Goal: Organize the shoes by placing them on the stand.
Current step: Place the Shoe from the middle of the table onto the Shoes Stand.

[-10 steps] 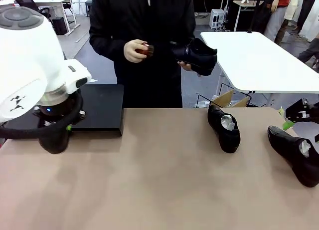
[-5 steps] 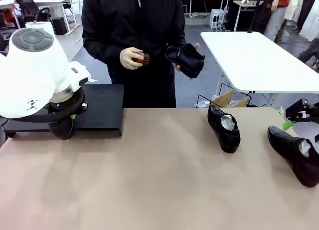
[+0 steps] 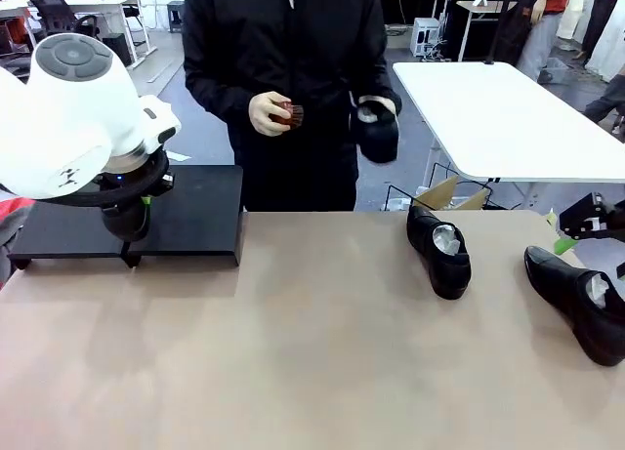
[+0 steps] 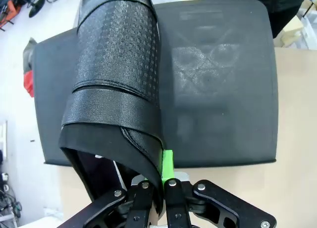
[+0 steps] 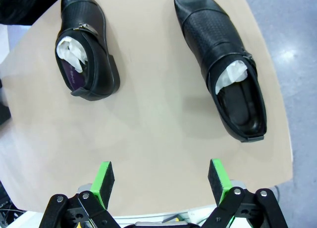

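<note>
Shoes, from my left: the first shoe point(image 4: 119, 65) hangs from the left gripper point(image 4: 159, 171), its fingers pinched tight on the heel rim, over the left part of the stand point(image 4: 223, 89) — I cannot tell whether the sole touches it. At the far side a person holds a small brown brush point(image 3: 286, 114) in one hand and a second shoe point(image 3: 379, 130) in the other, both off the table point(image 3: 293, 352). Further right, a third shoe point(image 3: 439, 250) and a fourth shoe point(image 3: 578, 304) lie on the tan top, apart, white paper in each. My right gripper point(image 5: 161, 176) hovers near the table's edge by them — fingers spread wide, holding nothing
</note>
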Robot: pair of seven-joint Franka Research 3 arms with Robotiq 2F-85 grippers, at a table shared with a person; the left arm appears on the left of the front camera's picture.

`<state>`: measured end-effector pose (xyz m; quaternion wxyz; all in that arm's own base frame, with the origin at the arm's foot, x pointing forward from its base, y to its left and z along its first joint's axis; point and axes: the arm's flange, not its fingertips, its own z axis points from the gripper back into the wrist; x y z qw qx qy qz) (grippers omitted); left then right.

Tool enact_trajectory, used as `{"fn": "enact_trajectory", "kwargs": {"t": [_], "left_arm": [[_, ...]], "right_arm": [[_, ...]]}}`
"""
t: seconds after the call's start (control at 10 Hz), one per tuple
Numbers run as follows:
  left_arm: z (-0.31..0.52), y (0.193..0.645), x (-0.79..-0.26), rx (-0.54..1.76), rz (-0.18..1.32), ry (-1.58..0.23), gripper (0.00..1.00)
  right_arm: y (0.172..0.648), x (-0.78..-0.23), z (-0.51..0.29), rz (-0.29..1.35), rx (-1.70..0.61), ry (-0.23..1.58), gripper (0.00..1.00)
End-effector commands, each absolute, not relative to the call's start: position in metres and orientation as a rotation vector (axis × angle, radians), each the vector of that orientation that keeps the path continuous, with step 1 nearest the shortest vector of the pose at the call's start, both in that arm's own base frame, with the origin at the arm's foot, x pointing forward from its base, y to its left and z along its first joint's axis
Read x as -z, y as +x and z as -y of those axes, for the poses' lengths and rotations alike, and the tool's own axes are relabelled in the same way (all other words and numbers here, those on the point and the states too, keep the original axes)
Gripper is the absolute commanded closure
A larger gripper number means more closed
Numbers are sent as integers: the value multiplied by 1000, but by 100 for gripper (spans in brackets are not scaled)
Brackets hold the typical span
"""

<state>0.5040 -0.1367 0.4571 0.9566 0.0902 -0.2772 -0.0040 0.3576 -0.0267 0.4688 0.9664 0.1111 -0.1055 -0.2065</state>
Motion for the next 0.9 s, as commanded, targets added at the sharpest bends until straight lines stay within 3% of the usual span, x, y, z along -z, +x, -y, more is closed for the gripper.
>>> {"fn": "enact_trajectory", "kwargs": {"t": [0.0, 0.8], "left_arm": [[147, 519, -446, 0, 601, 174, 100], [154, 539, -414, 51, 585, 201, 100]], "right_arm": [[358, -468, 27, 215, 413, 230, 0], [358, -468, 27, 215, 413, 230, 0]]}}
